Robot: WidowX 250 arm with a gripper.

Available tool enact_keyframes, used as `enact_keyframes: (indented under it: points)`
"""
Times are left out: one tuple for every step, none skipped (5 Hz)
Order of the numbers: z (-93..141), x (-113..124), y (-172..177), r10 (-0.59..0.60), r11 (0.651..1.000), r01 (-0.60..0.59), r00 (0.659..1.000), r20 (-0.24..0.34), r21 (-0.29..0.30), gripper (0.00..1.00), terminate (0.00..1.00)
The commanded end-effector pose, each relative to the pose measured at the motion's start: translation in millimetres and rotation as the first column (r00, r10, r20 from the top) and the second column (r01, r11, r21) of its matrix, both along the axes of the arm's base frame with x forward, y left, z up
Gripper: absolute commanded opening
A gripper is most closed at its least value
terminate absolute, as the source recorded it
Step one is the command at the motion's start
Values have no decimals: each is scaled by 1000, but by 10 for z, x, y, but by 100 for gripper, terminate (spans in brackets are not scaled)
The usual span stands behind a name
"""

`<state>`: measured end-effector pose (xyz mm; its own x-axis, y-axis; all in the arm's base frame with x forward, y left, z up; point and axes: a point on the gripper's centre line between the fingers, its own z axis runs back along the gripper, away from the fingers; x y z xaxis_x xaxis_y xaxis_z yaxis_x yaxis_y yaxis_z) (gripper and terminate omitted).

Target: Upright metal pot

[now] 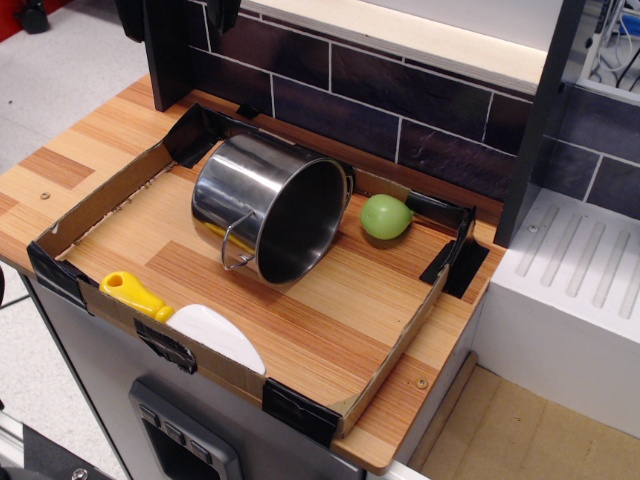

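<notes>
The pot (270, 207) lies on its side near the middle of my wooden counter (90, 150), its open mouth facing about 4 o'clock and one wire handle (235, 243) showing at its 7 o'clock. A green fruit (385, 216) sits just beside its rim at 3 o'clock. A yellow-handled white spatula (190, 318) rests at 7 o'clock on the low cardboard wall (100, 195) ringing the workspace. My claw is just in view at the top edge, wide open above the counter.
</notes>
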<state>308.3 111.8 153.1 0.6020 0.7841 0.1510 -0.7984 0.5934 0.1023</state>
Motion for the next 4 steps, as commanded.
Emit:
enact_keyframes:
  points:
    - [0, 0, 0, 0, 1000, 0, 1000, 0, 0, 100, 0]
    - [180, -65, -120, -76, 996, 74, 997, 31, 41, 100, 0]
    - [306, -143, -303, -236, 969, 236, 972, -3, 72, 100, 0]
    - [340, -268, -563, -381, 921, 382, 924, -21, 76, 100, 0]
